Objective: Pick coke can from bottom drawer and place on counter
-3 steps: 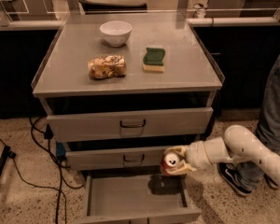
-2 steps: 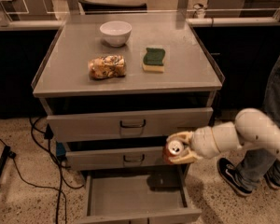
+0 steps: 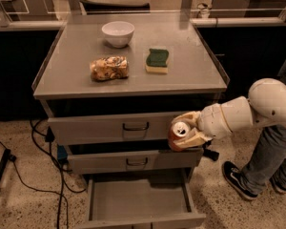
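The coke can (image 3: 179,129) is sitting clamped in the claw (image 3: 186,131), which is closing around its sides with one finger above and one below. The can is leaning over, its silver top facing outward rather than straight up. It is hanging in front of the two closed drawer fronts, with the open bottom drawer (image 3: 138,202) lying below the claw and a little to its left, its floor bare.

The nearest hazard, as I judge it, is the front lip of the bench (image 3: 133,82), which is jutting out above the claw. A straight rise from here is likely risking a knock of the can or the upper finger against that edge, which could loosen the hold. Because the can is tilting, any slip is probably sending it down into the drawer or onto the floor beside it.

Further up and to the claw's left, a sponge (image 3: 157,61) is lying closest to the likely landing side. A snack bag (image 3: 109,68) and a bowl (image 3: 117,33) are sitting further left and back. Setting down too near the sponge is risking a shove, or a can resting half on it and toppling. Setting it down while it is leaning is also inviting a roll towards the bench's right edge.

Behind the claw, a person's leg (image 3: 271,147) is standing close to the arm (image 3: 257,106). A wide swing could brush it.
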Tool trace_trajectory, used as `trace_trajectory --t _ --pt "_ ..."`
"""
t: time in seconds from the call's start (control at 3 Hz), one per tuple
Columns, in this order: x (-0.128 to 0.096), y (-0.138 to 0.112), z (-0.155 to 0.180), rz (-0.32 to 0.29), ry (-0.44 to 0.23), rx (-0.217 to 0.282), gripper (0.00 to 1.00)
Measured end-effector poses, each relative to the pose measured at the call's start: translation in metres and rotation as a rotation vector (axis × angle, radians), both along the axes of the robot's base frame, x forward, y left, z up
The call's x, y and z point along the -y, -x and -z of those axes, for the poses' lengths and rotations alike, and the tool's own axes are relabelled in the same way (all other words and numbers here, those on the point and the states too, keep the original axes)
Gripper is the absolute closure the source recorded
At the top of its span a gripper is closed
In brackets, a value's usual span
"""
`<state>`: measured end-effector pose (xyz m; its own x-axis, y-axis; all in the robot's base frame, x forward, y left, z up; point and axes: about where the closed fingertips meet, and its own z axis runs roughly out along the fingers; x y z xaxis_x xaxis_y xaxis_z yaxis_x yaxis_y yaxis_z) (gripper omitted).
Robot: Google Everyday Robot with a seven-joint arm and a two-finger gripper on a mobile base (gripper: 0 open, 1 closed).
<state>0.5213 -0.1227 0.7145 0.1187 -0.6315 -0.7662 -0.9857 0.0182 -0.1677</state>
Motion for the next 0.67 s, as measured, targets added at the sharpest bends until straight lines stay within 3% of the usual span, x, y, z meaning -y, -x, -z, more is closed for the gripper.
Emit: trace_trajectory --t 0.33,0.67 --pt "-0.001 -0.005 -0.021 -0.015 0.002 -0.025 1.00" --pt "0.000 -0.010 -0.061 -0.028 0.010 -0.086 1.00"
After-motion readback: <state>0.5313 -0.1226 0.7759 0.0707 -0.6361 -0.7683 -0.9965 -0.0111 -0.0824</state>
